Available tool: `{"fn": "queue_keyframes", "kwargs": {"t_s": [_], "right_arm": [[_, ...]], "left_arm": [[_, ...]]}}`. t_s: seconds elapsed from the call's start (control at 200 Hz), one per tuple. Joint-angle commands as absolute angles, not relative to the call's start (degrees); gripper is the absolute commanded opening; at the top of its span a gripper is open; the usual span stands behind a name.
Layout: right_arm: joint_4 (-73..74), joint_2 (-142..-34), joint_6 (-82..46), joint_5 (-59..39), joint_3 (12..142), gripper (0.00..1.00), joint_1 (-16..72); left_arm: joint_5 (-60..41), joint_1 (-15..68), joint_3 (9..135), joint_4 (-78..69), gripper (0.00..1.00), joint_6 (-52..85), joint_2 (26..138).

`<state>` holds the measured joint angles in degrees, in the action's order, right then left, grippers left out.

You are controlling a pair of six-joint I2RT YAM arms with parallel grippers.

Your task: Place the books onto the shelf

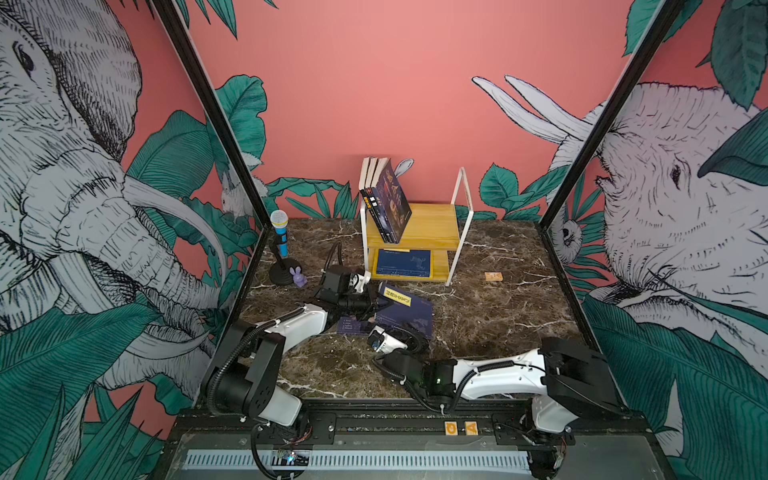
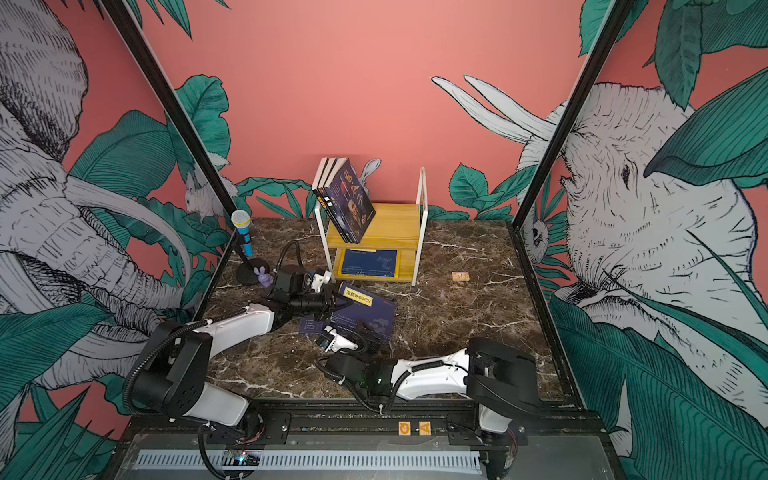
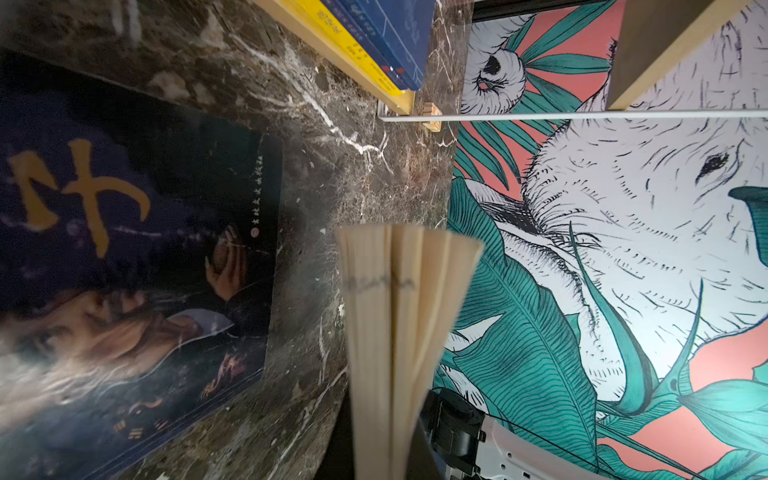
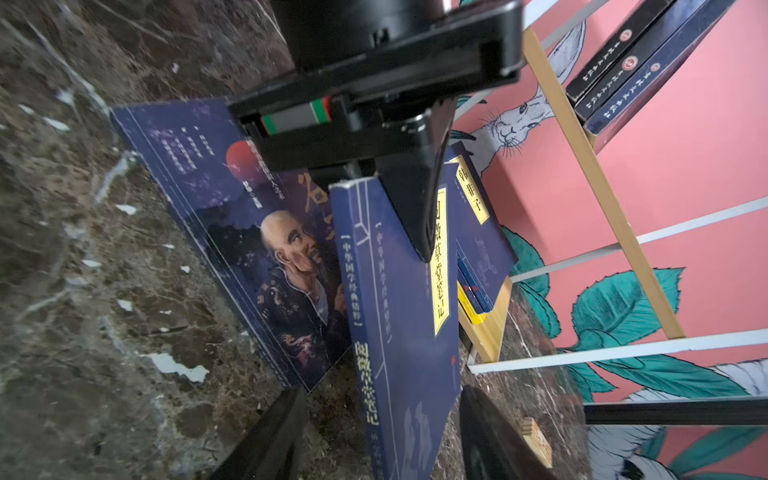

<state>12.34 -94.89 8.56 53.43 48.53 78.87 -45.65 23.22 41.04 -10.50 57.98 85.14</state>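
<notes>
The shelf [image 1: 432,226] stands at the back of the marble table, and three books [image 1: 384,199] lean on its upper board. A navy book [image 1: 403,262] lies flat on the lower board. My left gripper [image 1: 374,298] is shut on a navy book with a yellow label [image 1: 401,305], holding it tilted off the table; its page edges [image 3: 399,311] fill the left wrist view. My right gripper [image 4: 382,449] is open, its fingers [image 4: 266,436] standing apart on either side of that book's spine end [image 4: 399,311]. A navy portrait book [image 4: 257,232] lies flat on the table beneath.
A blue toy microphone on a black stand [image 1: 279,232] and a small purple rabbit [image 1: 298,276] stand at the left by the left arm. A small wooden block [image 1: 493,276] lies to the right of the shelf. Black frame posts edge both sides.
</notes>
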Motion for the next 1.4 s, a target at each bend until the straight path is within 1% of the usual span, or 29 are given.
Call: {"fn": "queue_keyframes", "kwargs": {"t_s": [0.0,0.08,0.235,0.31,0.35,0.395,0.535,0.54,0.55,0.635,0.665,0.705,0.75,0.79,0.84,0.925,0.95,0.985,1.005,1.015,1.12,1.25,1.395], "right_arm": [[12.9,-97.3,10.6,57.7,50.2,0.61,78.3],[9.8,-98.2,7.7,58.4,51.2,0.60,77.7],[9.6,-98.8,3.5,57.0,49.7,0.58,75.0],[8.1,-99.4,2.3,57.0,50.2,0.54,74.2],[8.0,-99.7,2.4,57.1,50.4,0.49,73.8],[9.0,-100.4,3.1,57.1,50.4,0.40,73.5],[9.0,-102.4,5.4,59.0,51.8,0.04,72.8],[9.0,-102.5,5.4,59.3,51.8,0.04,72.8],[8.7,-102.5,5.4,59.4,52.0,0.01,72.8],[8.9,-102.3,4.3,60.1,51.6,0.00,72.9],[10.2,-102.3,4.8,60.1,50.9,0.00,72.9],[11.7,-102.3,5.8,60.3,50.3,0.00,72.8],[11.0,-102.5,6.2,60.9,50.6,0.00,72.8],[9.0,-102.4,6.2,61.9,51.3,0.00,72.9],[8.0,-102.1,6.4,62.8,51.4,0.00,73.1],[12.6,-101.5,9.5,63.1,49.2,0.00,73.1],[14.4,-101.7,11.1,63.4,48.7,0.00,73.0],[15.8,-102.0,13.0,63.9,48.5,0.00,72.9],[15.8,-102.2,14.0,64.2,48.9,0.00,72.9],[15.6,-102.3,14.5,64.4,49.1,0.00,72.9],[15.4,-102.4,19.6,65.8,50.5,0.00,72.9],[27.1,-103.4,32.2,67.6,49.2,0.00,72.4],[33.9,-105.2,42.6,69.6,50.5,0.00,71.3]], "left_arm": [[-47.1,23.5,42.5,-10.6,0.00,58.5,82.9],[-47.9,23.5,42.9,-10.5,0.00,58.9,82.6],[-47.6,23.5,42.8,-10.0,0.00,57.0,82.5],[-47.6,23.5,43.1,-8.0,0.00,55.5,82.1],[-47.8,23.5,42.6,-8.4,0.00,55.6,82.0],[-47.6,23.5,41.9,-8.9,0.00,55.4,81.8],[-46.8,23.5,42.5,-6.8,0.00,53.2,81.3],[-46.8,23.4,42.6,-6.8,0.00,53.2,81.2],[-46.8,23.5,42.6,-6.6,0.00,53.1,81.2],[-46.8,23.4,42.6,-5.9,0.00,51.8,80.6],[-46.3,23.3,42.4,-5.8,0.09,51.0,80.4],[-45.6,23.0,42.3,-5.2,0.27,49.6,80.0],[-44.9,22.3,42.8,-3.8,0.41,47.8,79.6],[-44.4,21.5,43.5,-1.7,0.50,46.3,79.1],[-43.6,20.7,44.2,0.6,0.58,43.2,78.1],[-42.1,20.1,44.1,2.9,0.73,37.2,76.3],[-42.0,19.8,43.8,3.2,0.80,35.5,75.8],[-41.7,19.4,44.0,4.2,0.87,33.3,75.1],[-41.6,18.9,44.2,4.8,0.96,32.2,74.8],[-41.6,18.7,44.3,5.2,0.98,31.6,74.5],[-41.1,15.7,45.3,8.7,0.99,26.7,71.9],[-39.3,11.5,45.1,10.9,0.99,20.7,68.4],[-35.3,5.5,46.6,15.4,0.99,15.1,64.4]]}}
